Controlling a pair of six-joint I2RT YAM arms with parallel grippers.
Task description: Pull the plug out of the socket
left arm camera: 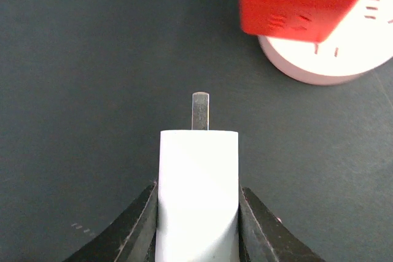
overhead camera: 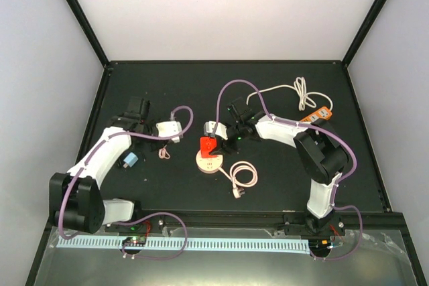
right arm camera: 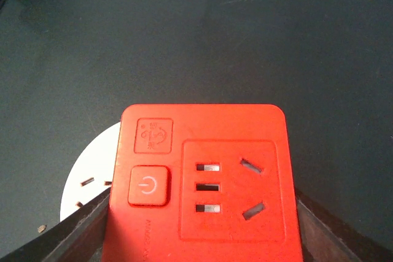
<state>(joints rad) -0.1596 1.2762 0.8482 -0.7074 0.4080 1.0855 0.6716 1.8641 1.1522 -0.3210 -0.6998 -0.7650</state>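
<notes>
The left end effector [left arm camera: 198, 199] is clamped on the plug [left arm camera: 198, 182]. Its two black fingers [left arm camera: 142, 222] press against the white body's sides, so the jaws stand only as far apart as the plug is wide. The right end effector [right arm camera: 202, 219] is clamped on the socket [right arm camera: 202, 179], a red block. Its dark fingers [right arm camera: 83, 231] bear on the block's left and right flanks, spread noticeably wider than the left pair.

The left wrist view alone shows a flat metal prong [left arm camera: 200, 111] sticking out of the plug's front, bare along its whole length with dark bench [left arm camera: 92, 90] around it. The right wrist view alone shows the socket's face: a power button [right arm camera: 148, 186], three small slots in a column, two slanted slots beside them, and nothing inserted. The top view alone shows the wider layout. An orange power strip [overhead camera: 316, 114] with a white cord lies toward the far right corner, a coiled cable [overhead camera: 241, 175] lies nearer the near edge, and a small blue object [overhead camera: 129, 159] lies by the left arm.

The socket sits on a pale round disc [overhead camera: 210, 162] around the middle of the bench. The plug is held to its left, apart from it and nearer the left edge. From the left wrist, the socket lies ahead and to the right of the prong, not touching it.
</notes>
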